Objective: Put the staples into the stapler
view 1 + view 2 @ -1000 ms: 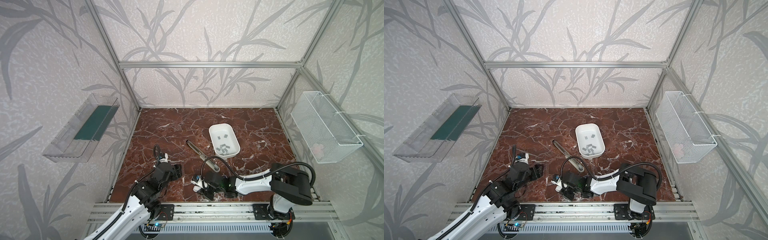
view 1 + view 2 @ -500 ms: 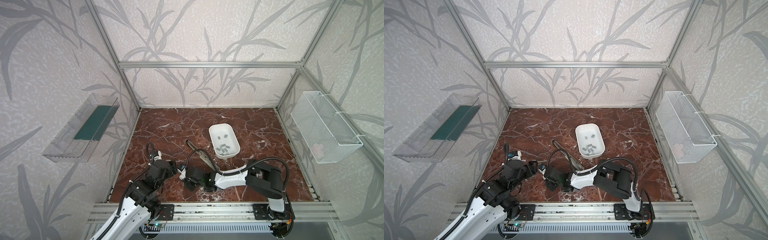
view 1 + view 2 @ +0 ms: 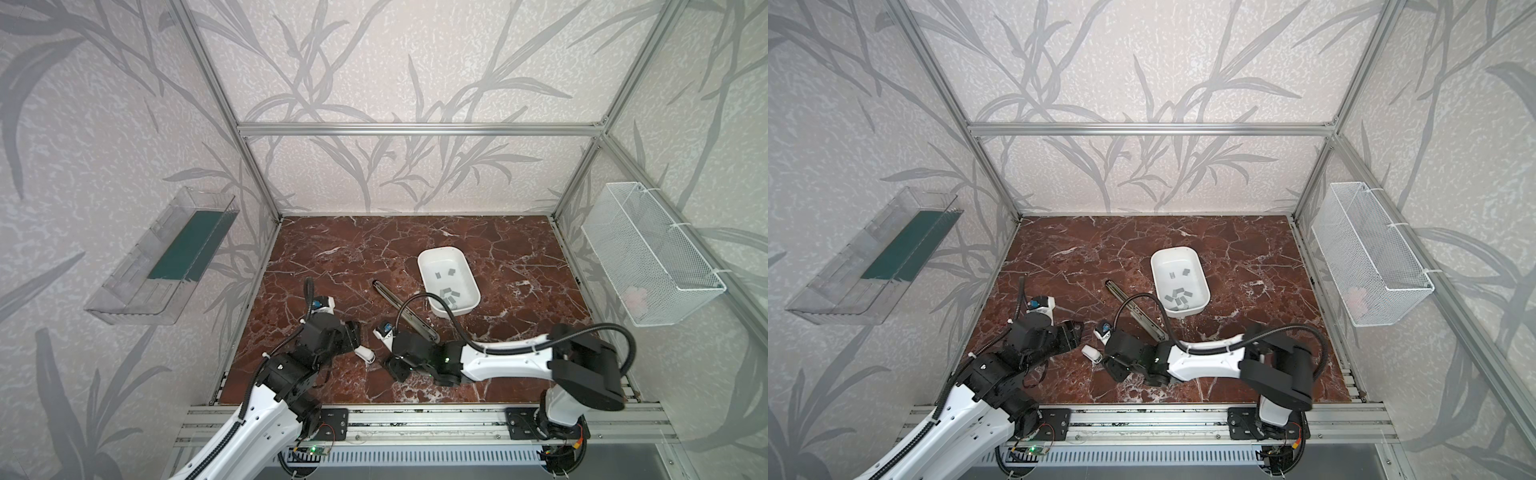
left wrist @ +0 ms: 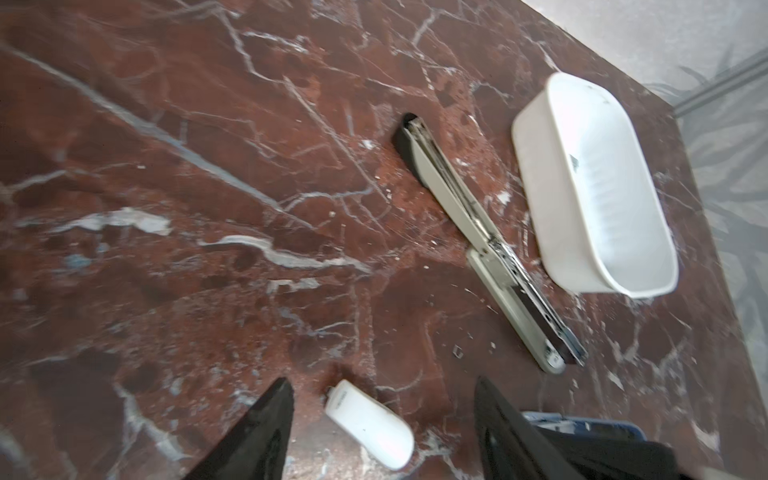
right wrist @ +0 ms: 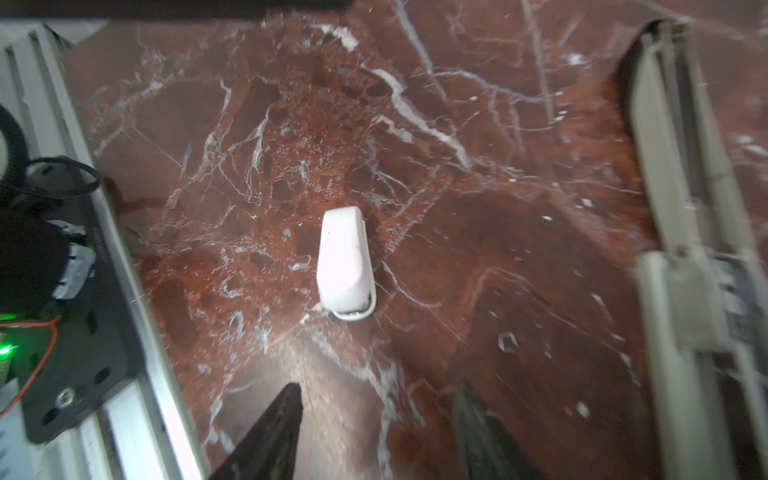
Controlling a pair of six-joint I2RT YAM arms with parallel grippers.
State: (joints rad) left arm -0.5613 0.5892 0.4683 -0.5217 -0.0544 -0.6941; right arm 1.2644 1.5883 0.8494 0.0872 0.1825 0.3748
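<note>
In both top views the staples are lying in the tray beside the long stapler, which is lying opened flat, and a white stapler is sitting between the left gripper and the right gripper. In the left wrist view the left gripper is standing open, with the white stapler lying on the table beyond its fingers. In the right wrist view the right gripper is gaping open and empty, with the white stapler lying just ahead.

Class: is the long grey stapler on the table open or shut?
Open. The long grey stapler lies unfolded flat on the table, its metal channel facing up.
</note>
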